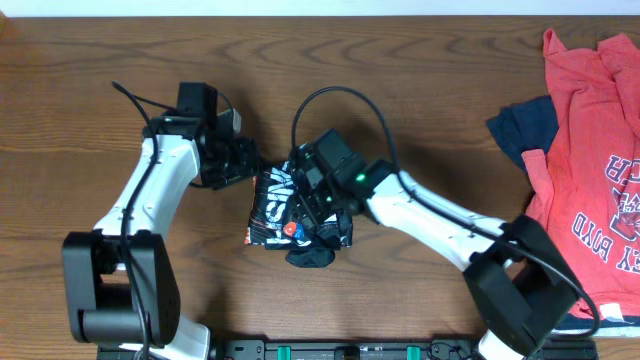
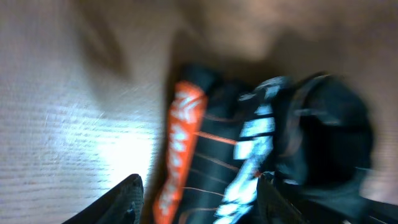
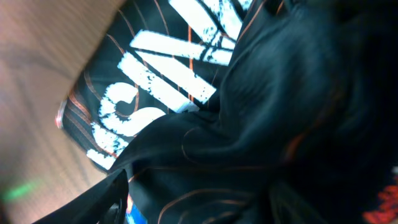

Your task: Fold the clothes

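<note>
Folding stage: both grippers at the jersey, R arm closest.
Jersey (image 1: 272, 208) lies bunched on the table (image 1: 120, 60), long axis running near-to-far from the robot base. Left gripper (image 1: 247, 165) sits just beside the jersey's far-left corner, jaws wide, nothing held; its wrist view is blurred. Right gripper (image 1: 320, 200) hangs over the jersey's right half, jaws wide w/ fabric bulging between; contact can't be confirmed. Judged next grasp: right-hand edge, R arm. Red T-shirt (image 1: 590, 150) lies well right of the jersey.

left tool (image 1: 250, 167) parted | right tool (image 1: 316, 212) parted | both reaching inward
</note>
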Controlling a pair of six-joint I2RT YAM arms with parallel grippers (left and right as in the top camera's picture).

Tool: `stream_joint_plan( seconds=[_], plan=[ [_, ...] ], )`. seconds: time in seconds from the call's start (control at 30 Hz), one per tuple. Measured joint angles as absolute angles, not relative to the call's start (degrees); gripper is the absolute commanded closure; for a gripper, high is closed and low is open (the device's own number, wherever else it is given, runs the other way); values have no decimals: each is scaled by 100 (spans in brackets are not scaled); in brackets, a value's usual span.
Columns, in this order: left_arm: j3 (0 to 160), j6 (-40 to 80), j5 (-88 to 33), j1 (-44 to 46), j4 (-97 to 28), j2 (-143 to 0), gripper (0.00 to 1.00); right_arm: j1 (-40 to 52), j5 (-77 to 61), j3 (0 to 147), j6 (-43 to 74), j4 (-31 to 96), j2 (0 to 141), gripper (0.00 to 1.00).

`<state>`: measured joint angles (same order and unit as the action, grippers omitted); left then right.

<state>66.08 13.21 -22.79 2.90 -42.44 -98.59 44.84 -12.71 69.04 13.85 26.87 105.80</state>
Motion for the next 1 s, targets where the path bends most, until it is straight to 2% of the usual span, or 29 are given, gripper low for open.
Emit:
stream_joint_plan(
  seconds=[0.07, 0.1, 0.13, 0.17, 0.27, 0.37, 0.47, 0.5, 0.53, 0.57, 0.7, 0.9, 1.0],
  plan=[
    [6453, 1319, -2204, 290, -4213, -9983, 40, 4628, -1002, 6904, 1592, 2694, 10652, 68],
    [6392, 1319, -2185, 290, -4209, -10042, 40, 4678, -878, 6904, 1699, 2729, 10687, 88],
    [6324, 1319, -2167, 290, -4202, -10116, 40, 4720, -716, 6906, 1815, 2794, 10720, 96],
    [6274, 1321, -2158, 290, -4204, -10169, 40, 4742, -598, 6906, 1922, 2877, 10737, 99],
    [6090, 1321, -2139, 311, -4200, -10245, 41, 4733, -115, 6906, 2338, 3269, 10774, 99],
    [5953, 1319, -2152, 325, -4191, -10245, 44, 4644, 204, 6906, 2620, 3597, 10772, 89],
    [5843, 1304, -2147, 338, -4171, -10245, 45, 4427, 423, 6906, 2727, 3787, 10761, 89],
    [5813, 1306, -2147, 338, -4171, -10245, 47, 4348, 486, 6906, 2753, 3820, 10739, 86],
    [5774, 1306, -2152, 338, -4156, -10245, 48, 4259, 556, 6906, 2790, 3881, 10707, 78],
    [5743, 1308, -2158, 338, -4156, -10245, 48, 4147, 646, 6906, 2825, 3942, 10659, 75],
    [5658, 1308, -2224, 338, -4333, -10237, 55, 3771, 854, 6906, 2801, 4016, 10495, 76],
    [5529, 1304, -2316, 338, -5070, -10200, 53, 3542, -32, 6908, 2235, 4032, 10388, 69],
    [5502, 1302, -2314, 338, -5030, -9929, 48, 3627, -683, 6947, 1846, 3909, 10147, 62]
  ],
)
